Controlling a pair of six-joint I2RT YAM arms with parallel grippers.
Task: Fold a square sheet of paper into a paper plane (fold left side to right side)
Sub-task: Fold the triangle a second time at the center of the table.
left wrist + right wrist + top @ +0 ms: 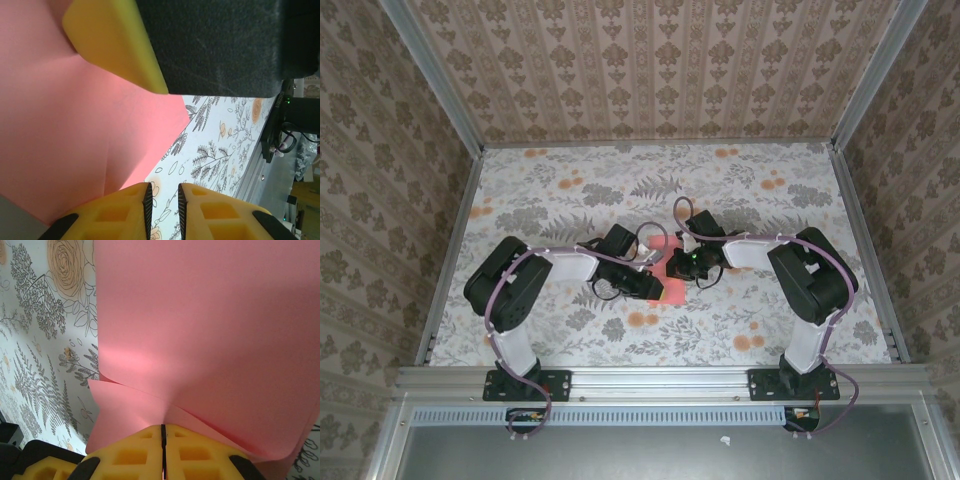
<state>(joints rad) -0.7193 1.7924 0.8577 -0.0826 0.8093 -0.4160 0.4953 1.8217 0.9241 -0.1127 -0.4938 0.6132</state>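
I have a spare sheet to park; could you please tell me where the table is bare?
Bare table: the far strip along the back wall, the near strip between the arm bases. Crowded: the centre, arms over the square sheet of paper.

The left end effector (654, 287) and right end effector (683, 268) cover part of the paper (671, 293) from above. Both wrist views crop it.

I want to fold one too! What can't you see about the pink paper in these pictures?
Top view: the arms cover part of the pink paper, so its folds are hidden.
Left wrist view: the picture edge cuts off the paper's left side.
Right wrist view: the paper hides the table behind it.
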